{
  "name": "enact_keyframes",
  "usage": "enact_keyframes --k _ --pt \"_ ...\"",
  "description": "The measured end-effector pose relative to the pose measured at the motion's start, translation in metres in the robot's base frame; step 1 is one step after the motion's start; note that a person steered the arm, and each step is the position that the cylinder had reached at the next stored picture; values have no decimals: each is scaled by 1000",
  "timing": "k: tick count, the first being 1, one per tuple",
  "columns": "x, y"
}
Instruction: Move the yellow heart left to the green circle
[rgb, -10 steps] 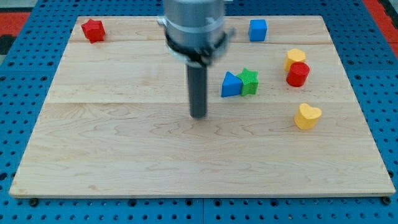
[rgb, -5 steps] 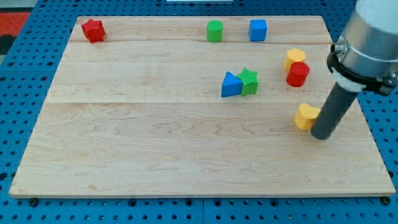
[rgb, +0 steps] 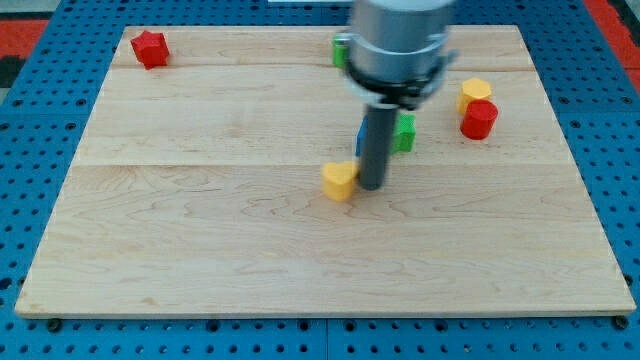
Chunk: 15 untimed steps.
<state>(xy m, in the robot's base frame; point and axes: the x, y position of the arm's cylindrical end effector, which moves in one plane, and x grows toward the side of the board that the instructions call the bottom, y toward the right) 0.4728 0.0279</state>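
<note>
Yellow heart (rgb: 339, 181): touching our tip (rgb: 371, 187), on its left side in the view.
Claw: we carry none, only the rod.
Green circle (rgb: 341, 48): top, mostly hidden.
Bench (rgb: 200, 230): pale wood.

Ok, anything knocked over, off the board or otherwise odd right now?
Nothing stands out. All visible blocks sit on the board. The yellow heart lies mid-board with my tip at its right edge; the green circle is largely hidden behind the arm.

No text, label, brand, number or sign can be read anywhere in this view.
</note>
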Motion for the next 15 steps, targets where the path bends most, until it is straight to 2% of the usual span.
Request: enact_keyframes --k 1,2,3,5,6,7,8,9,12,13,14,15 --pt "18 -46" --pt "5 -114" --pt "-26 -157" --pt "-37 -220" --pt "-44 -227" --pt "-55 -218" --pt "-99 -221" --pt "-112 -192" --pt "-108 -91" --pt "-136 -74" --pt "-177 -78" --pt "-196 -92"
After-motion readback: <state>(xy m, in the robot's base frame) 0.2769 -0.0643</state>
